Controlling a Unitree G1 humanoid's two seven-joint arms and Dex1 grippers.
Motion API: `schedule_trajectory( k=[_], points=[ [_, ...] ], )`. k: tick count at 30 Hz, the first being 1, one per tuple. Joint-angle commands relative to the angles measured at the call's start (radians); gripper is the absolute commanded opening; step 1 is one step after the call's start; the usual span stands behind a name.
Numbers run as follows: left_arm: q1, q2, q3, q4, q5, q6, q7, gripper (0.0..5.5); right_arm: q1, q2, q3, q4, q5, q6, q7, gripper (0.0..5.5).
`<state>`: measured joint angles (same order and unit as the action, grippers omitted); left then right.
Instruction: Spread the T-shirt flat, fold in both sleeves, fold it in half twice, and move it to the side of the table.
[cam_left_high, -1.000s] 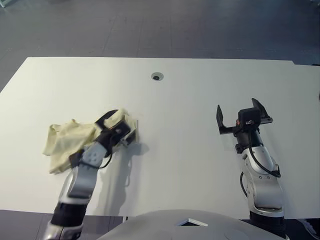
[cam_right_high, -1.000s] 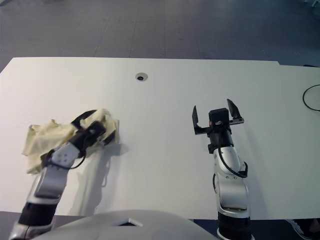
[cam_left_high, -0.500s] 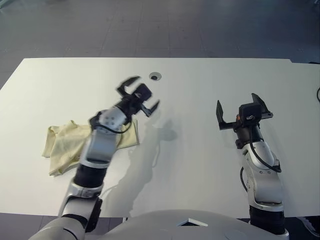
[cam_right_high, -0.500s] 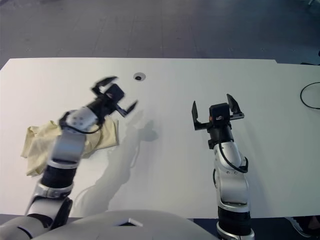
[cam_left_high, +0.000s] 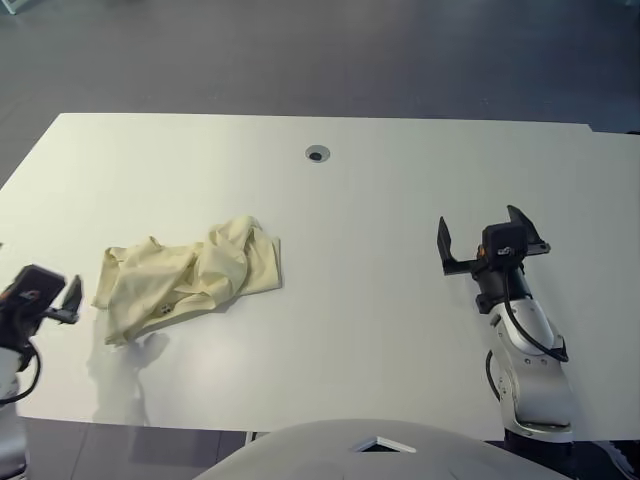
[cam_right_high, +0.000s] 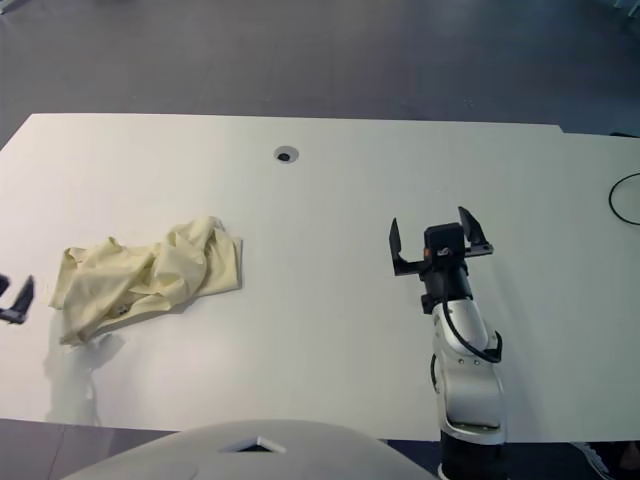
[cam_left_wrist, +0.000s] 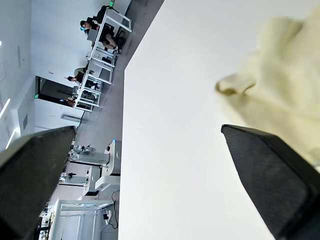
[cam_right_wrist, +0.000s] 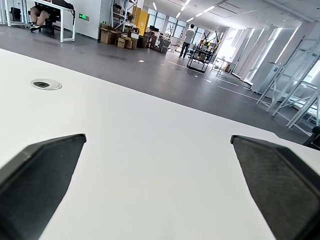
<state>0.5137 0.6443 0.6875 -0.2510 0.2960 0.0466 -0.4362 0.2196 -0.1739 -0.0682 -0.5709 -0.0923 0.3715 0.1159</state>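
Find the T-shirt (cam_left_high: 190, 278) bunched on the left half of the table (cam_left_high: 360, 320), not yet spread. Note the left gripper (cam_left_wrist: 147, 131) near its left end, spread wide, holding nothing; the right gripper (cam_left_high: 480, 226) well apart on the right, likewise wide and empty. Best, probably, to pinch one layer at an outer hem or sleeve, not the middle. Pull outward, low and slow, to ease folds open rather than drag the heap. Bring in the right gripper for the opposite edge.
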Motion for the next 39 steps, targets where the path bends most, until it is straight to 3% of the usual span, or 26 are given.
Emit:
schedule_trajectory(
  k=[1, 16, 23, 31, 39],
  points=[
    [0.031, 0.023, -0.026, 0.110, -0.032, -0.107, -0.010, 5.40, 0.007, -0.011, -0.005, -0.012, 0.002, 0.020, 0.006, 5.39],
    [-0.180, 0.021, -0.369, 0.393, -0.001, -0.214, 0.014, 5.40, -0.016, -0.027, 0.004, 0.003, 0.010, 0.038, 0.021, 5.39],
    [-0.302, -0.053, -0.566, 0.361, -0.022, -0.049, -0.030, 5.40, -0.032, -0.030, 0.004, 0.009, 0.010, 0.043, 0.025, 5.39],
    [-0.567, -0.193, -0.760, 0.083, -0.111, 0.420, -0.107, 5.40, -0.118, -0.070, 0.000, 0.003, 0.027, 0.100, 0.070, 5.39],
    [-0.721, -0.248, -0.923, 0.111, -0.093, 0.450, -0.122, 5.40, -0.171, -0.162, 0.085, 0.023, -0.059, 0.163, 0.116, 5.39]
  ],
)
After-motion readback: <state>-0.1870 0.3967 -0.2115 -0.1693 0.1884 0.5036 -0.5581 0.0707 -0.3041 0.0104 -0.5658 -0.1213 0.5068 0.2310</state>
